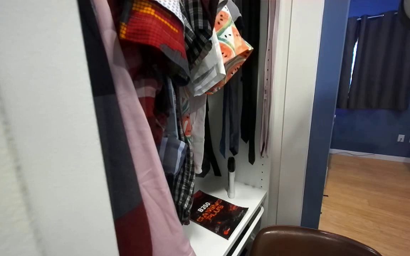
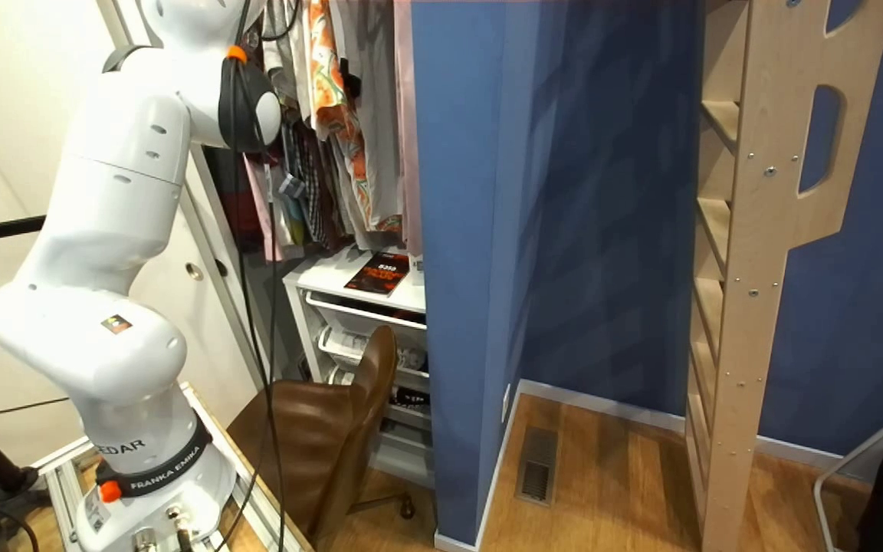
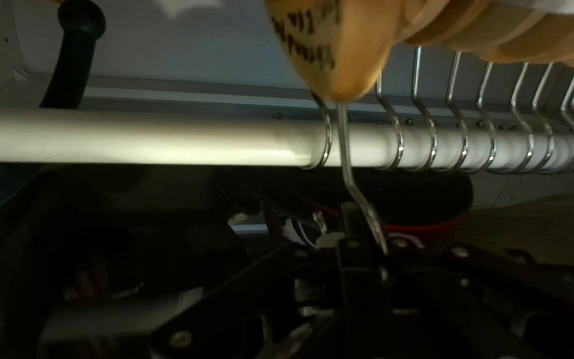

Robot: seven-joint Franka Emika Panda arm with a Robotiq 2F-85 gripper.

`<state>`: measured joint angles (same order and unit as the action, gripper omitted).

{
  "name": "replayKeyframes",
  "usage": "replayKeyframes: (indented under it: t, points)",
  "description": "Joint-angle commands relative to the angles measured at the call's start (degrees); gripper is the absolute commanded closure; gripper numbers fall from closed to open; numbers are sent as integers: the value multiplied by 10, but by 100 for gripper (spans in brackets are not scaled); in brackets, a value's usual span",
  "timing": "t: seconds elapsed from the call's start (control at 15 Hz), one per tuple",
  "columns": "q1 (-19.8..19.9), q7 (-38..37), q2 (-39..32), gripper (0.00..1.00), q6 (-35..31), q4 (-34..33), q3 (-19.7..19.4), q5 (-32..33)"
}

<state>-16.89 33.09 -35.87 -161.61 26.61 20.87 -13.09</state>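
Note:
In the wrist view my gripper (image 3: pixel 377 244) comes in from the bottom, its dark fingers nearly together. A metal hook (image 3: pixel 344 144) runs down between the fingertips, which are shut on it. That hook leads up to a wooden hanger (image 3: pixel 357 60) with black handwriting. It passes in front of a white closet rod (image 3: pixel 167 137); whether it touches the rod I cannot tell. Just beside it another hook (image 3: pixel 328 132) curls round the rod. Neither exterior view shows the gripper; the white arm (image 2: pixel 127 176) runs out at the top edge beside the closet.
Several more hanger hooks (image 3: pixel 431 124) crowd the rod to the right. A dark round-ended piece (image 3: pixel 70 55) stands behind its left part. Clothes (image 1: pixel 137 135) fill the closet above a white shelf bearing a black-red booklet (image 1: pixel 219 217). A brown chair (image 2: pixel 296 422) and blue wall (image 2: pixel 457 307) stand close.

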Motion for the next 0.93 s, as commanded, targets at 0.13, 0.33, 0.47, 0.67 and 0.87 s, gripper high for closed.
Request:
replayKeyframes:
  t: [0.13, 0.33, 0.47, 0.67, 0.87]
  points:
    - [8, -88, 40, 97, 112, 0, -62, 62]
    - [8, -139, 50, 97, 151, 5, -93, 80]
    - [9, -181, 54, 96, 182, 7, -109, 88]
    - [13, -220, 60, 97, 227, 4, -112, 77]
    - [20, -250, 67, 97, 274, 3, -107, 66]
